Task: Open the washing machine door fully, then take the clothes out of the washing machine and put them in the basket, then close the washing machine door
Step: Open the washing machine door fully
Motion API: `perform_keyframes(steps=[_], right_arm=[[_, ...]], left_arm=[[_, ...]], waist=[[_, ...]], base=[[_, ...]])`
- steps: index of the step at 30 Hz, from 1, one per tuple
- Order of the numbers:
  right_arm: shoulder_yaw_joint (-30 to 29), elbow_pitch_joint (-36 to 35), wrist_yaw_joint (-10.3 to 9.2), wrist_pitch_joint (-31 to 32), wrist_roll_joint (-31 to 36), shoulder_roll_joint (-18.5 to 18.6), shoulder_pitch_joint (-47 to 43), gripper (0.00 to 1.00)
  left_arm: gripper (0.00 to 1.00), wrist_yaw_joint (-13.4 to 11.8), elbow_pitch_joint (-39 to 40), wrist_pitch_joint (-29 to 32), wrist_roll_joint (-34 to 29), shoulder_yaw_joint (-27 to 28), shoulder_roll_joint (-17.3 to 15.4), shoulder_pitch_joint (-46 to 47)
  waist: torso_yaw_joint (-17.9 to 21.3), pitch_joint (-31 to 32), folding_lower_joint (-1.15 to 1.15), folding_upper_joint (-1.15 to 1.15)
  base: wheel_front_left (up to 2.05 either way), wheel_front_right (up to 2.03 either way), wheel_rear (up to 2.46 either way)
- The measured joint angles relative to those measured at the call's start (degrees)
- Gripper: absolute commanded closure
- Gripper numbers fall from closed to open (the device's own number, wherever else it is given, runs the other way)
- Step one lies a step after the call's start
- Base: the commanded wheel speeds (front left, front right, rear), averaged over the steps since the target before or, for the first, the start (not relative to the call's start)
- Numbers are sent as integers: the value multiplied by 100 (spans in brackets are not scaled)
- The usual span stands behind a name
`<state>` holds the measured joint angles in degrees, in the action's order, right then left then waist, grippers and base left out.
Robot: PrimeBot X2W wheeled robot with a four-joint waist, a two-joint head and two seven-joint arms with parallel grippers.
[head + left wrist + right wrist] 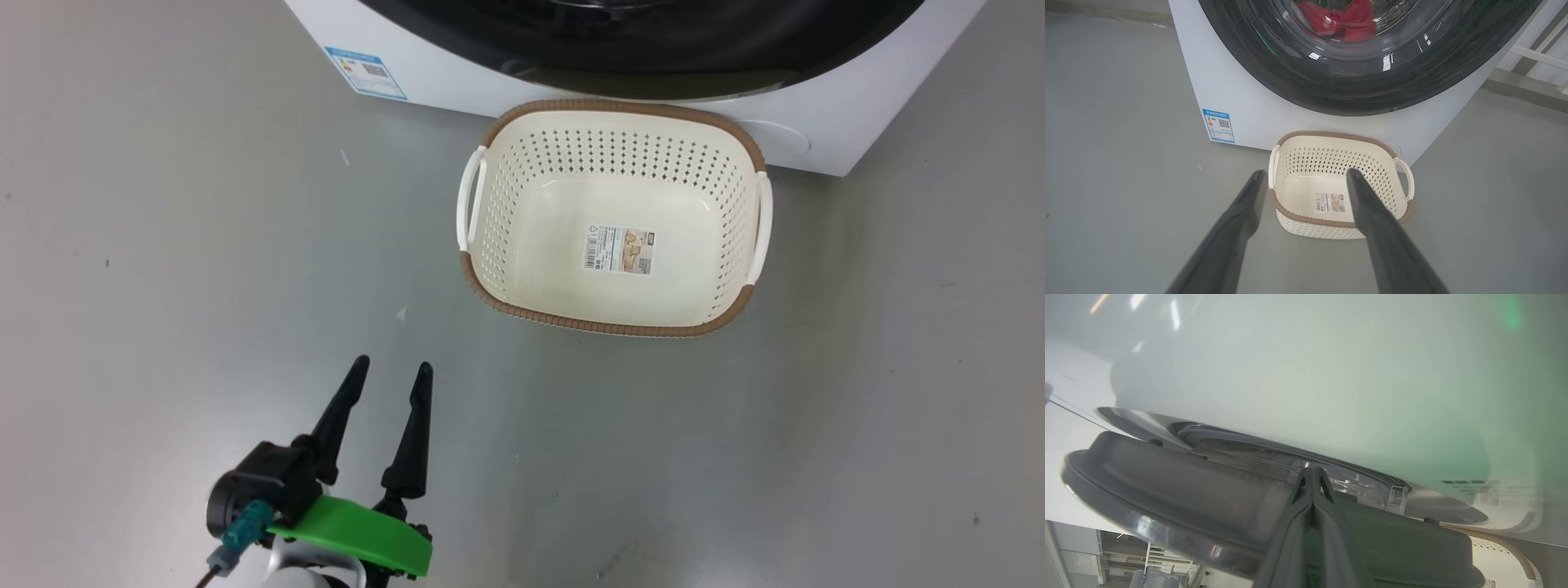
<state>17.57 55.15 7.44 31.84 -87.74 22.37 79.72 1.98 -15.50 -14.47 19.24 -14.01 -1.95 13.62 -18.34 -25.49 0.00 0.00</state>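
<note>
The left gripper (393,363), spread wide, hangs near the basket (604,328). Behind the basket, the right gripper (1312,469), pressed together, is at the washing machine door (1188,486).

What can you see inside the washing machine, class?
Through the washing machine door, red clothes show behind the glass; its black rim hides whatever else lies inside.

One washing machine (457,73), one washing machine door (1331,94), one basket (604,328), one blue sticker (366,72). The red clothes (1351,24) are bunched, number unclear. One left pincer (392,367), one right pincer (1312,470).
</note>
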Motion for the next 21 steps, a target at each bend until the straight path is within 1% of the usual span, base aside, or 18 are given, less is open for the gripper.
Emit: perform_keyframes(steps=[7,9,21], right_arm=[[102,2,-16,136,40,40,31,100],[140,-40,-25,197,71,63,6,100],[211,-520,-33,460,42,44,-587,100]], left_arm=[[0,-4,22,0,43,-70,1,61],[0,-46,21,0,43,-75,1,61],[0,-46,22,0,43,-73,1,39]], waist=[[-67,6,0,0],[-74,40,0,0],[-30,267,0,0]], base=[[0,0,0],[0,0,0],[0,0,0]])
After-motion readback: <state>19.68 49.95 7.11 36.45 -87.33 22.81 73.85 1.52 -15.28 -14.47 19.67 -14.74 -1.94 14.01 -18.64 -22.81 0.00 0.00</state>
